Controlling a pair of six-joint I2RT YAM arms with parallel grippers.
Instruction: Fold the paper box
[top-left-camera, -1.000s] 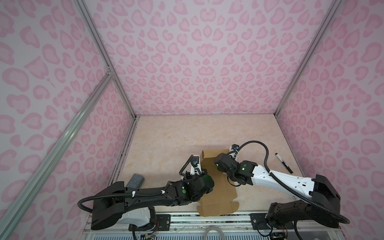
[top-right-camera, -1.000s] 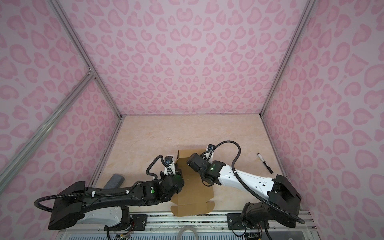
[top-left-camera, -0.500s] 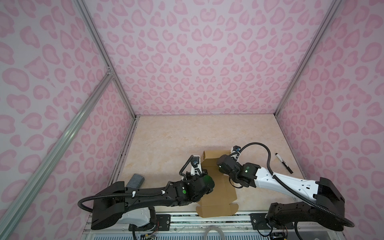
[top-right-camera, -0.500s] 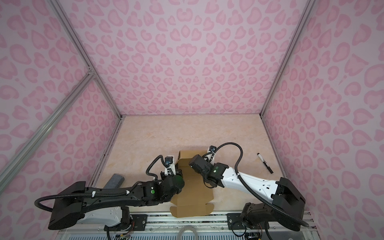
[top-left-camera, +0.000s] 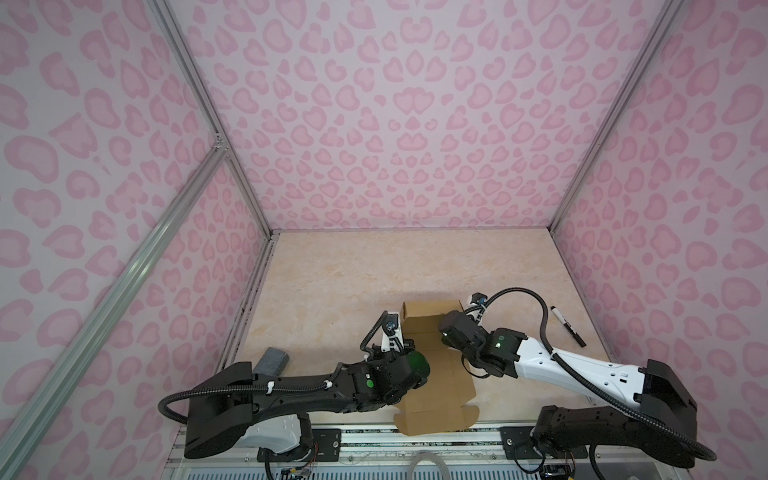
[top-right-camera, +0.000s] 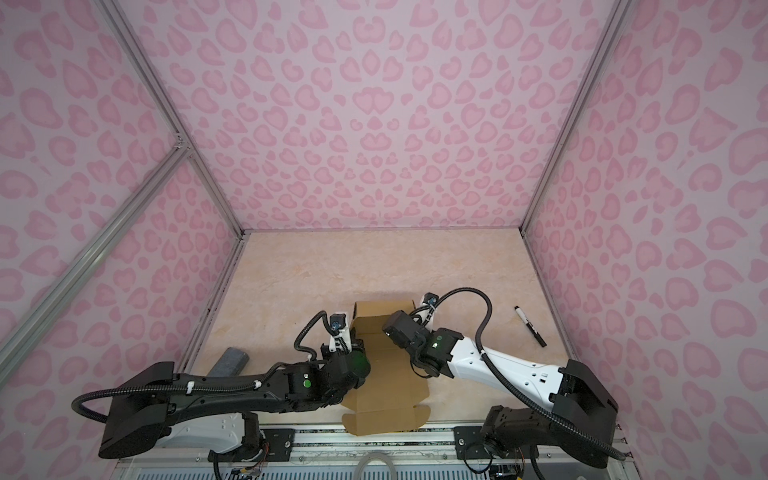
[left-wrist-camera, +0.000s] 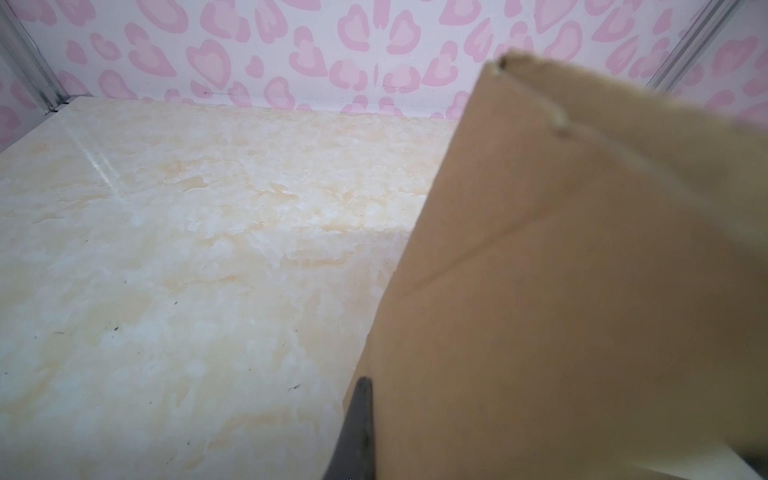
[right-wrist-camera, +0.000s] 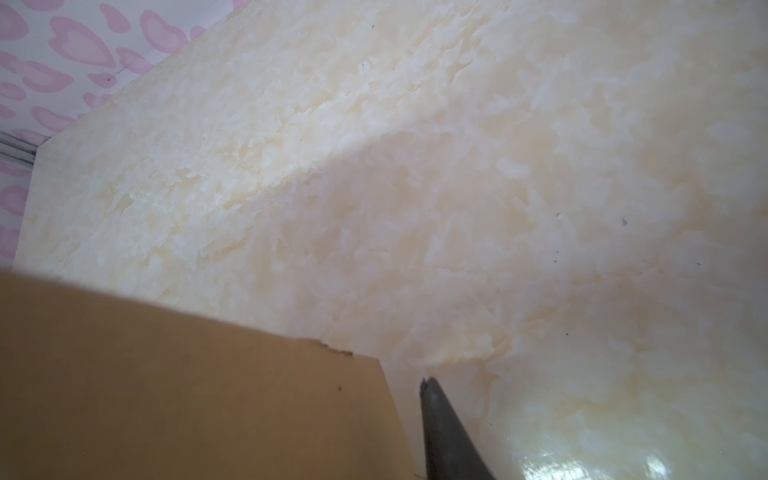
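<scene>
paper box (top-left-camera: 440, 390) mostly flat on table (top-left-camera: 374, 270), middle of near edge, far wall upright | left gripper (top-left-camera: 401, 340) closed, probably pinching side wall | right gripper (top-left-camera: 451, 332) partly open, empty, finger (right-wrist-camera: 444, 428) just beside flap | advice: grip flap near crease, raise both sides evenly

Right gripper (top-left-camera: 451, 326) looser on paper box (top-left-camera: 434, 374)

paper box (top-left-camera: 440, 386) btwn block (top-left-camera: 272, 360) & pen (top-left-camera: 568, 326)
</scene>
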